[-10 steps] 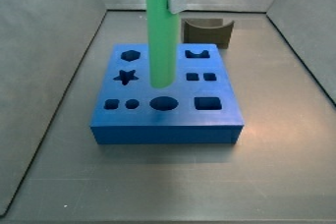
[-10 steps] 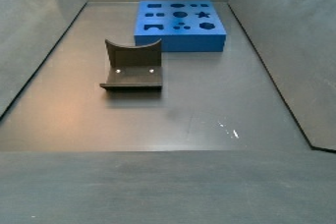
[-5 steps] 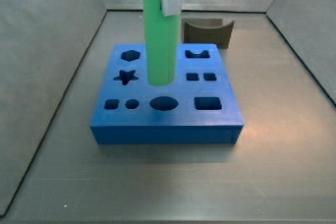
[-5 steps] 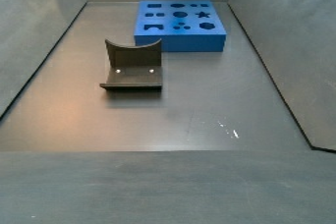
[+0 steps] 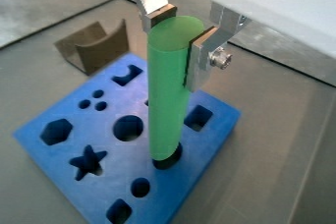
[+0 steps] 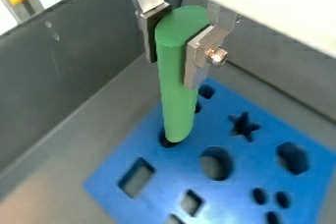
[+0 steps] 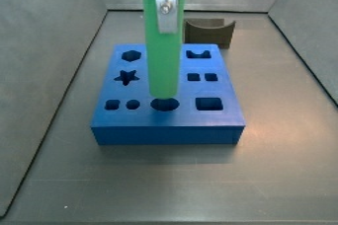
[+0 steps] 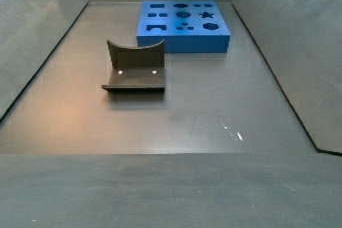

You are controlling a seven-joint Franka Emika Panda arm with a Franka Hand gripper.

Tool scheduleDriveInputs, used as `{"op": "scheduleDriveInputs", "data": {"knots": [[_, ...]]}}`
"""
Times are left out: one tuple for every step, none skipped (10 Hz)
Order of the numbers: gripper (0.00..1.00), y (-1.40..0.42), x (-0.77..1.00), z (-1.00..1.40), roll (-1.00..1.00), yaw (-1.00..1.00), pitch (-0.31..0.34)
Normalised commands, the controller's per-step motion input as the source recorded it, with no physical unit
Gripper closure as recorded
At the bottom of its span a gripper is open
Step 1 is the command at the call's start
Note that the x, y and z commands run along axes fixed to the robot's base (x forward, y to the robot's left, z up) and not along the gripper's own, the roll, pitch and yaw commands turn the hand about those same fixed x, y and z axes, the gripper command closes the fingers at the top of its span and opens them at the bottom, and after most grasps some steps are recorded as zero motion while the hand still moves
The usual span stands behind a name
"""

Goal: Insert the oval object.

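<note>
one gripper (image 5: 182,33), clamped on the upper end of the long bright green oval peg (image 5: 171,90).
peg hangs upright straight below the fingers, its tip at the oval hole in the blue block (image 5: 59,149).

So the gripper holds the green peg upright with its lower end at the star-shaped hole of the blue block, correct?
Not the star hole. The gripper does hold the green peg upright, but its lower end sits at the oval hole of the blue block, as a side view and both wrist views show; the star hole is empty.
</note>
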Motion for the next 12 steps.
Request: {"op": "scheduleDriveInputs", "data": {"knots": [[1.0, 0.04, 0.0, 0.0, 0.0, 0.0, 0.0], [1.0, 0.01, 0.0, 0.0, 0.0, 0.01, 0.009], [1.0, 0.0, 0.0, -0.3, 0.0, -0.07, 0.0], [1.0, -0.08, 0.04, -0.3, 0.0, -0.36, 0.0], [1.0, -0.03, 0.0, -0.2, -0.03, -0.37, 0.0], [1.0, -0.04, 0.0, 0.0, -0.02, -0.04, 0.0], [1.0, -0.04, 0.01, 0.0, 0.0, 0.0, 0.0], [1.0, 0.0, 0.07, -0.1, 0.0, 0.0, 0.0], [1.0, 0.0, 0.06, -0.14, 0.0, 0.0, 0.0], [1.0, 0.0, 0.12, -0.2, 0.0, 0.0, 0.001], [1.0, 0.0, 0.12, -0.2, 0.0, 0.0, 0.0], [1.0, -0.02, 0.17, -0.18, 0.0, 0.0, 0.0]]}}
